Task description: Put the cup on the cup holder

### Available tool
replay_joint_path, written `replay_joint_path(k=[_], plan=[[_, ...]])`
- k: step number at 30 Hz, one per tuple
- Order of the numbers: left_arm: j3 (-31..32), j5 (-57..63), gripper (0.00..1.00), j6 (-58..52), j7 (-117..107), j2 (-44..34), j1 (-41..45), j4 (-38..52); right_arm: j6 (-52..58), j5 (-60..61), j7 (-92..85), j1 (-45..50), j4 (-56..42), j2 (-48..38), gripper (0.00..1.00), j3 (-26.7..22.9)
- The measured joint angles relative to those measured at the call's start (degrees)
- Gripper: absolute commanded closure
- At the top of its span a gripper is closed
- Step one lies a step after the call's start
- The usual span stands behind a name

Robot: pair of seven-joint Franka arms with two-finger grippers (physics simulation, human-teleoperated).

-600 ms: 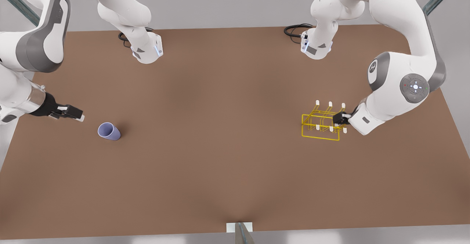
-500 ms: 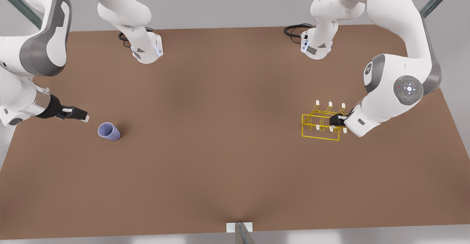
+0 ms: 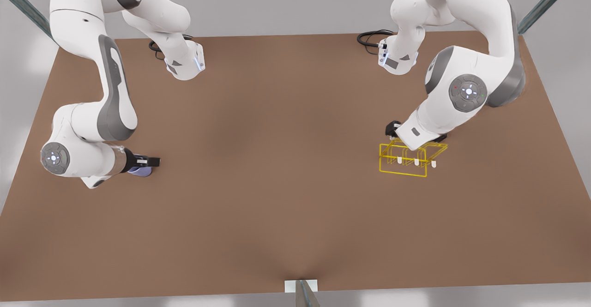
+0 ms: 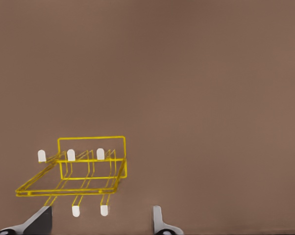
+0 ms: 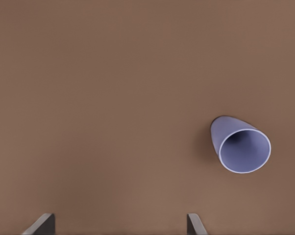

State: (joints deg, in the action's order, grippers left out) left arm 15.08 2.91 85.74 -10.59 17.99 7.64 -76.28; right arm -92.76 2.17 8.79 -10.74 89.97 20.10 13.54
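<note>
**Front view: cup not yet lifted, both arms hovering over their things**

Front view, seen from high above a brown worktop (image 3: 295, 196). The cup (image 3: 141, 171), pale lavender-blue, stands upright on its base near the front view's left edge, mostly hidden under a robot wrist. In the right wrist view the cup (image 5: 239, 145) rests on the bare worktop with its open mouth facing the camera, off to one side of the fingers rather than between them.

The cup holder (image 3: 406, 159), a thin yellow wire rack with white-capped prongs, stands well apart on the front view's right. No cup hangs on it.

Judging by this, the task is at its start: the cup must be grasped, carried across and set over a prong.

The right tool (image 3: 150, 161) sits just over the cup, its arm folded low, forearm nearly level with the worktop. Its fingers (image 5: 43, 223) are spread wide, holding nothing.

The left tool (image 4: 101, 220) hangs above the cup holder (image 4: 74, 169), elbow raised, wrist pointing down. Its fingers (image 4: 157, 220) are likewise spread apart, touching nothing, with the rack's near edge just ahead of them.
</note>
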Motion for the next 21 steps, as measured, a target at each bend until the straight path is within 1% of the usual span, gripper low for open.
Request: replay_joint_path(k=[2,4,8,9,10,11,12,15,16,18,21], plan=[[0.04,0.07,0.0,0.74,-0.34,1.46,0.47,-0.01,-3.71,-0.64,-0.67,-0.62,3.89,-0.32,0.0,-0.01],[0.05,0.93,0.0,1.33,-0.66,1.86,1.08,-0.13,-7.92,-1.93,-1.15,-1.29,9.25,-3.1,0.0,0.1],[0.18,2.82,0.0,2.5,-1.2,2.73,1.89,-0.03,-15.26,-5.16,-1.98,-4.22,15.07,-4.41,0.0,2.9],[0.18,3.04,0.0,2.72,-1.32,2.87,1.89,0.02,-17.06,-6.37,-2.23,-6.83,16.12,-3.98,0.0,5.44],[0.18,3.19,0.0,2.92,-1.43,2.94,1.94,0.08,-18.56,-7.58,-2.59,-10.98,16.8,-3.44,0.0,9.43],[0.18,3.24,0.0,3.08,-1.54,3.02,2.0,0.11,-19.99,-8.49,-2.92,-14.08,17.52,-3.1,0.0,12.4],[0.19,3.3,0.0,3.21,-1.68,3.1,2.14,0.14,-21.47,-9.17,-3.22,-15.73,18.58,-2.84,0.0,14.1],[0.19,3.41,0.0,3.5,-2.14,3.17,2.3,0.29,-25.02,-10.32,-4.0,-19.0,20.92,-2.5,0.0,17.09],[0.19,3.46,0.0,3.57,-2.29,3.21,2.35,0.3,-25.99,-10.55,-4.26,-22.19,21.87,-2.39,0.0,19.71],[0.19,3.53,0.0,3.69,-2.69,3.32,2.48,0.31,-27.58,-10.89,-4.84,-26.8,23.75,-2.83,0.0,22.88],[0.19,3.58,0.0,3.86,-3.28,3.61,2.67,0.32,-29.58,-11.16,-5.72,-29.53,26.73,-3.96,0.0,25.07]])
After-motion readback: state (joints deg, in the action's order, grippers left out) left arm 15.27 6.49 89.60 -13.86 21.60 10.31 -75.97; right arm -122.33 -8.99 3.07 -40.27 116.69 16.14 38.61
